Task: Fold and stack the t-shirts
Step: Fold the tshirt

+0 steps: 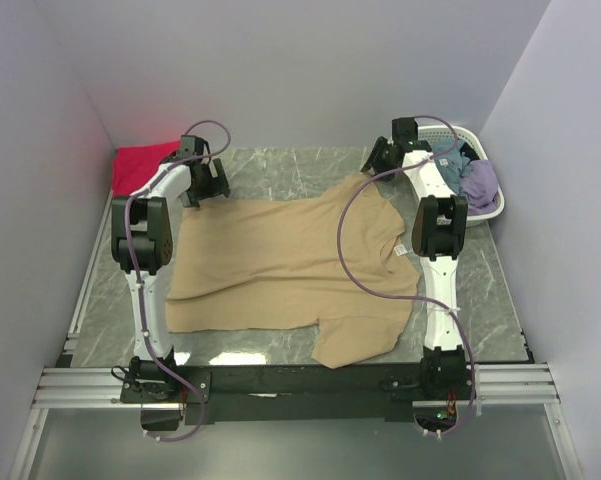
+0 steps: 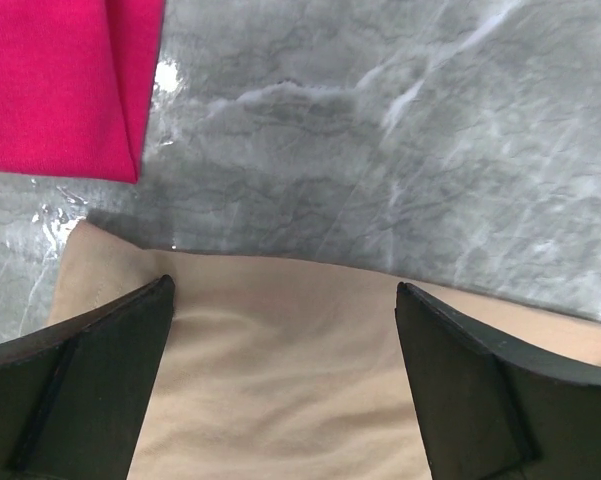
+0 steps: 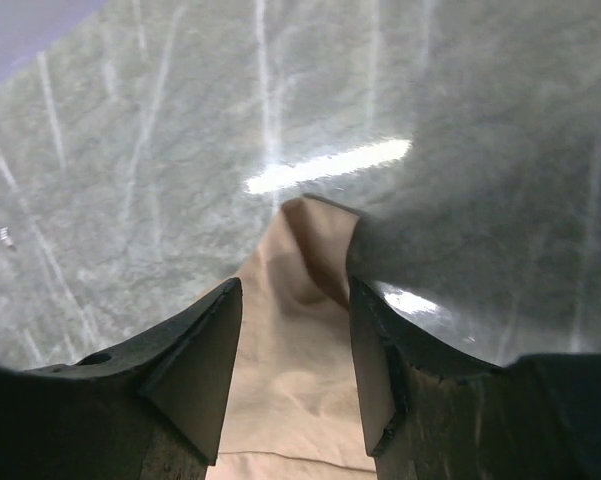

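Note:
The tan t-shirt [image 1: 280, 255] lies spread flat on the grey marble table, with its white neck label [image 1: 401, 250] at the right. The red-pink t-shirt [image 1: 140, 165] lies folded in the far left corner and also shows in the left wrist view [image 2: 60, 80]. My left gripper [image 1: 208, 185] is open over the tan shirt's far left corner, its jaws wide apart above the cloth [image 2: 280, 380]. My right gripper [image 1: 380, 160] is open at the far right sleeve tip. In the right wrist view the tan sleeve [image 3: 295, 400] lies between the jaws, not pinched.
A white lattice basket [image 1: 487, 212] with dark blue and purple clothes [image 1: 480, 182] stands at the far right corner. Lilac walls close the table on three sides. The right arm's cable loops over the shirt.

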`<move>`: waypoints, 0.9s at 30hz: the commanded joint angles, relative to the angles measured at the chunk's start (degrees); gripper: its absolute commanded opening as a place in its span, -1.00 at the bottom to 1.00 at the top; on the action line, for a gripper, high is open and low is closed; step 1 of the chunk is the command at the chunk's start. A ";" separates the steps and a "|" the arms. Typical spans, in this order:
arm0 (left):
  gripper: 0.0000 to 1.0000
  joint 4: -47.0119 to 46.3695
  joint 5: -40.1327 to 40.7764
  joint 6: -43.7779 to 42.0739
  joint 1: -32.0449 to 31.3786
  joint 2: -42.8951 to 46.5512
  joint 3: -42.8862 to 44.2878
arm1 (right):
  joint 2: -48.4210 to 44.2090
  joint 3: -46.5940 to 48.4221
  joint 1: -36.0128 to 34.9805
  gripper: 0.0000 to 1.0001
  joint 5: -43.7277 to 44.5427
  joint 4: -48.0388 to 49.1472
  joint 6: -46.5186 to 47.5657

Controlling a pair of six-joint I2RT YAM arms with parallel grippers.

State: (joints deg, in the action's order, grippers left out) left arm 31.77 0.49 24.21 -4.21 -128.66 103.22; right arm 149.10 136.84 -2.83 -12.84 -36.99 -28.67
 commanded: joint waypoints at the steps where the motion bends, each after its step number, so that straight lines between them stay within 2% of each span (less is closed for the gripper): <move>1: 0.93 1.10 1.62 -1.09 -0.19 -0.80 2.16 | 0.23 -0.08 0.54 0.06 -5.18 4.21 -1.30; 8: 0.65 2.15 1.09 -1.18 -0.19 -2.03 3.65 | 1.11 1.07 0.72 0.01 -6.41 3.24 -1.48; 10: 0.47 2.51 1.00 -1.18 -0.19 -2.38 3.83 | 1.28 1.15 0.72 -0.17 -7.11 3.24 -1.39; 17: -0.07 2.86 0.65 -1.35 -0.19 -2.91 4.27 | 1.19 0.89 0.90 -0.46 -8.08 3.68 -1.39; 18: -0.22 3.21 0.39 -1.44 -0.19 -3.35 4.62 | 1.28 0.80 0.90 -0.53 -8.25 3.77 -1.31; 20: -0.33 3.39 0.12 -1.53 -0.19 -3.61 4.97 | 0.76 0.19 0.90 -0.66 -8.78 4.38 -1.04; 21: -0.53 3.39 -0.05 -1.70 -0.27 -3.53 4.97 | 0.58 -0.34 0.90 -0.81 -8.87 4.82 -0.95; 23: -0.74 3.47 0.12 -1.71 -0.19 -3.53 4.80 | -0.03 -1.48 0.98 -0.96 -9.92 6.13 -0.95; 25: -0.96 3.30 0.12 -1.88 -0.19 -3.26 4.54 | -0.21 -1.92 1.07 -1.00 -10.18 6.41 -0.95; 27: -0.99 2.95 0.21 -1.97 -0.27 -2.74 4.45 | -0.82 -3.06 1.25 -1.00 -11.85 7.89 -1.30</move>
State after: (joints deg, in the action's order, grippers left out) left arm 34.59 1.17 23.14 -4.21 -131.26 106.26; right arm 149.34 135.26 -2.39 -21.65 -32.95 -30.15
